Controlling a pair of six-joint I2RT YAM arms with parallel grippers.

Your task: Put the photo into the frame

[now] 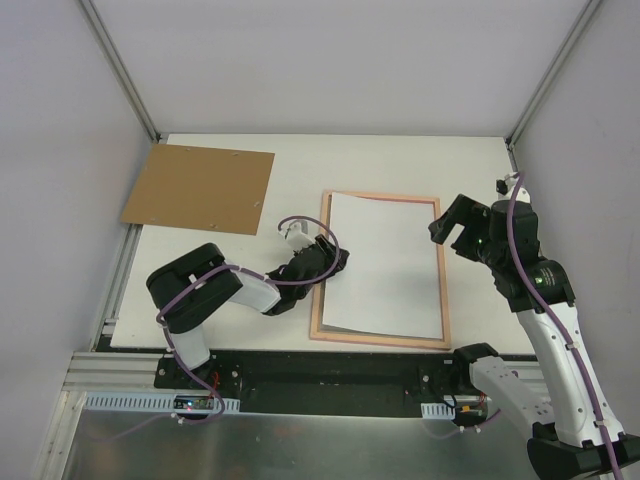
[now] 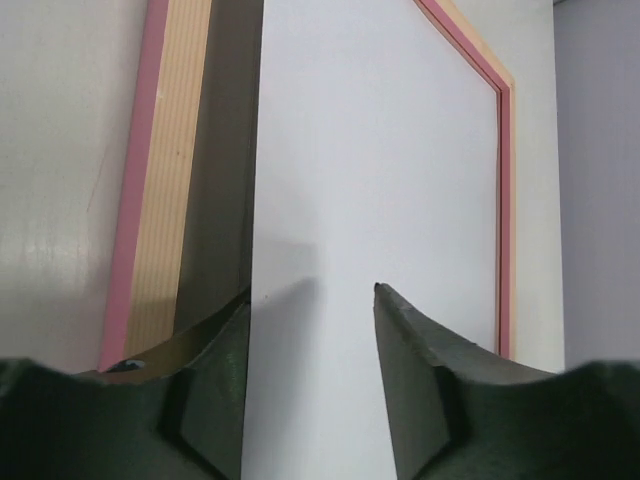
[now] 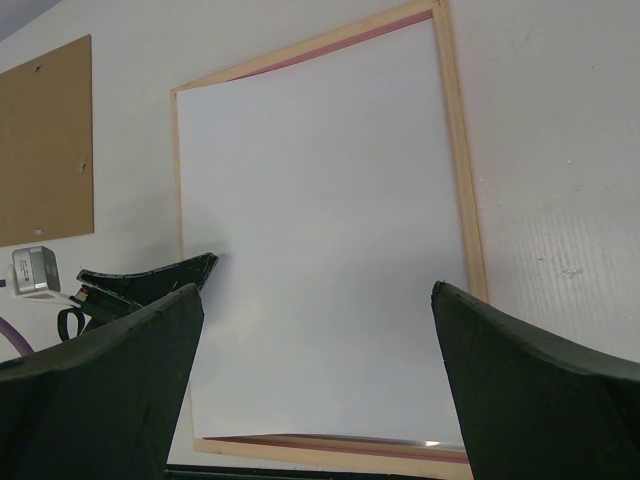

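The frame [image 1: 442,270], with a thin salmon-pink wooden border, lies flat at the table's middle. The photo [image 1: 385,265] lies in it white back up, so its picture side is hidden. My left gripper [image 1: 335,262] is at the photo's left edge. In the left wrist view its jaws [image 2: 312,290] stand open, with the photo [image 2: 380,150] edge between them: one finger is partly behind the sheet, the other above it. The frame's left border [image 2: 150,200] runs beside it. My right gripper [image 1: 455,228] is open and empty, raised over the frame's right border [image 3: 458,150], looking down on the photo [image 3: 320,200].
A plain brown cardboard backing board [image 1: 200,188] lies at the far left, partly over the table's edge; it also shows in the right wrist view [image 3: 45,140]. Grey walls and metal rails close in the table on three sides.
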